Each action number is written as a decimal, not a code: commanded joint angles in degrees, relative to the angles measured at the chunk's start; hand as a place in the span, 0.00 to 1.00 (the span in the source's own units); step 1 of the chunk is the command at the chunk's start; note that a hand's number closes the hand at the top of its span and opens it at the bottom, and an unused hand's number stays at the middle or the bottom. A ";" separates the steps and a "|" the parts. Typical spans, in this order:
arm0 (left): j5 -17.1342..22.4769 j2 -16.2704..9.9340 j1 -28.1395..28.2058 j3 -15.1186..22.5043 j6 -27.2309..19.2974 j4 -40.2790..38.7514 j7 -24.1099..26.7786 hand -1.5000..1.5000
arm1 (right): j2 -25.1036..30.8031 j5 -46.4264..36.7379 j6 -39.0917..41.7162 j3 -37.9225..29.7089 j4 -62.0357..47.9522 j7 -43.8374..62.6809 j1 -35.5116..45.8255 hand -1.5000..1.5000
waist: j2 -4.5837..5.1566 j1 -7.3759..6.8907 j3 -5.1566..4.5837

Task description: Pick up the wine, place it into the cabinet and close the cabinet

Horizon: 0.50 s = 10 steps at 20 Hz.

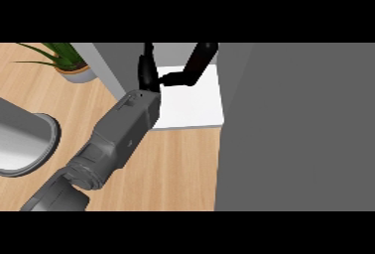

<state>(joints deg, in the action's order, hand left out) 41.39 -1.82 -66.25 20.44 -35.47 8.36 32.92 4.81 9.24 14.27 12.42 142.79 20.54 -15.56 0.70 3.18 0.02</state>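
My left forearm (pixel 121 134) reaches up from the lower left to the cabinet. Its black left hand (pixel 151 74) is at the cabinet's opening, over the left part of the white shelf (pixel 194 106). The fingers (pixel 147 59) stand straight, and the thumb (pixel 196 62) spreads out to the right, with nothing seen between them. The hand is open. No wine bottle shows anywhere in the head view. A wide grey cabinet door (pixel 296 129) fills the right side and hides whatever lies behind it. My right hand is out of view.
A potted plant (pixel 66 62) stands at the back left on the wooden counter (pixel 176 168). A round grey basin (pixel 26 144) lies at the left edge. The cabinet's grey side wall (pixel 110 64) rises just left of the hand.
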 commanded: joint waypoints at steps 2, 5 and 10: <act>-0.45 -1.77 2.28 -0.90 5.48 2.17 3.93 0.00 | 0.93 5.89 -1.11 -0.37 11.16 5.55 -2.32 0.00 | -0.38 -1.09 -0.08; 0.64 -1.73 2.36 -2.57 7.36 5.10 4.52 0.00 | 0.48 5.25 -1.47 0.63 11.40 5.64 -2.33 0.00 | -0.76 -1.97 -0.09; -0.11 0.77 5.33 -2.62 6.30 10.88 5.84 0.00 | 1.44 6.86 1.70 -1.71 10.62 0.21 -9.01 0.00 | -1.21 -2.29 0.04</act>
<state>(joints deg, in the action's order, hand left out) 41.50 -0.96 -62.58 18.23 -29.69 15.86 38.39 5.06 9.09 14.44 11.87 143.17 19.63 -17.64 -0.11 1.28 0.03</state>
